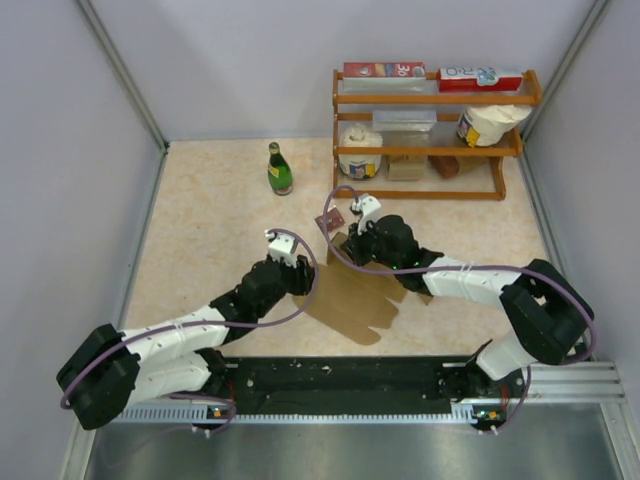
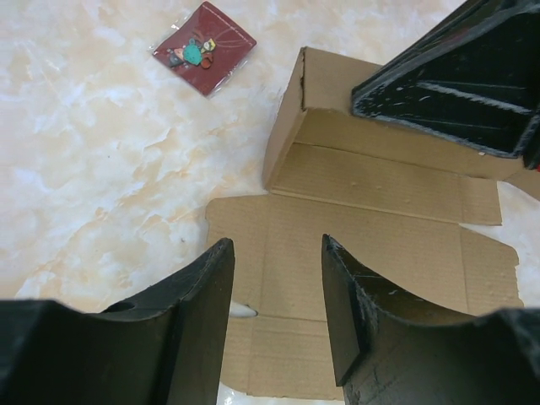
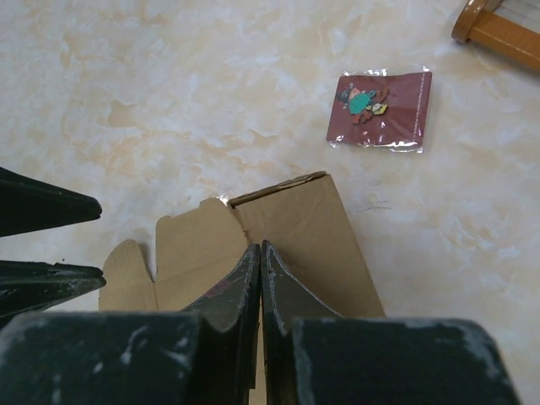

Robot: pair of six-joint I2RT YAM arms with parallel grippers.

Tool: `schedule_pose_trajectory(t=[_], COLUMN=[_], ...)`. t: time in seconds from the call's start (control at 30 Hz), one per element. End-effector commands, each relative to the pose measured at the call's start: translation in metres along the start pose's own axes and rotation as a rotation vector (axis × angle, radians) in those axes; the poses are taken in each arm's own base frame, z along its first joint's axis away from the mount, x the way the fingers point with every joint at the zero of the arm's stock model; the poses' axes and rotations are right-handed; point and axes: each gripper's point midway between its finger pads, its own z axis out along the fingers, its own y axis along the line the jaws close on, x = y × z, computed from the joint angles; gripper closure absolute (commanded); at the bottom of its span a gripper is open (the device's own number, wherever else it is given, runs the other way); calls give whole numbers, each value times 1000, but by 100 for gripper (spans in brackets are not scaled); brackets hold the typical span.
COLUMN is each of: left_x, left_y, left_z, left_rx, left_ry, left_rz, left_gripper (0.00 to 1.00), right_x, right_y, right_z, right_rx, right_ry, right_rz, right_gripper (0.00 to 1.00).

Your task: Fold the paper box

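The paper box [image 1: 352,298] is a brown cardboard sheet lying mid-table, with its far panel folded up. In the left wrist view [image 2: 380,245] the raised panel stands at the sheet's far end. My left gripper [image 1: 303,278] is open and empty, and its tips [image 2: 274,245] hover over the sheet's near-left part. My right gripper [image 1: 356,246] is shut, with its tips [image 3: 260,247] at the top edge of the raised panel [image 3: 308,224]. Nothing shows between its fingers. It also shows in the left wrist view [image 2: 456,84].
A small dark-red card [image 1: 331,219] lies just beyond the box, also seen from the left wrist [image 2: 204,46] and the right wrist [image 3: 380,110]. A green bottle [image 1: 279,170] stands at the back. A wooden rack [image 1: 430,150] with cartons and tubs fills the back right.
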Motion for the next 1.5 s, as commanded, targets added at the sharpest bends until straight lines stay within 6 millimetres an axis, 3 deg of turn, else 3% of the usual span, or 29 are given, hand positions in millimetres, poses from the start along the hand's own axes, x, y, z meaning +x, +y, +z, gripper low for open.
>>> schedule_pose_trajectory(t=[0.0, 0.23, 0.37, 0.4, 0.43, 0.57, 0.7, 0.8, 1.0, 1.23, 1.37, 1.47], left_x=[-23, -34, -45, -47, -51, -65, -78, -87, -93, -108, -134, -152], left_y=[-3, -1, -2, -2, -5, -13, -16, -15, -12, -4, -4, -16], left_z=[1, 2, 7, 8, 9, 14, 15, 14, 12, 18, 26, 35], left_rx=[-17, -38, -57, -57, -49, 19, 55, 77, 99, 70, 63, 114], left_ry=[-61, -89, -82, -77, -76, -69, -79, -85, -73, -79, -117, -132], left_rz=[-23, -24, -8, -8, -10, -24, -53, -60, -54, -30, -35, -31], left_gripper=[51, 62, 88, 97, 100, 100, 100, 100, 81, 79, 79, 79], right_x=[-44, -75, -75, -75, -73, -70, -58, -42, -19, 17, 33, 42], right_y=[6, -6, -22, -27, -32, -57, -79, -89, -103, -109, -111, -111], right_z=[-14, -44, -72, -80, -88, -125, -150, -161, -177, -194, -196, -199], right_rx=[4, 91, 168, 190, 216, 332, 348, 365, 481, 594, 619, 625], right_ry=[-94, -164, -139, -140, -132, -138, -116, -50, 25, 181, 255, 276], right_rz=[7, 95, 190, 202, 212, 271, 390, 461, 477, 519, 539, 542], right_gripper=[100, 100, 100, 98, 93, 77, 45, 35, 32, 33, 33, 33])
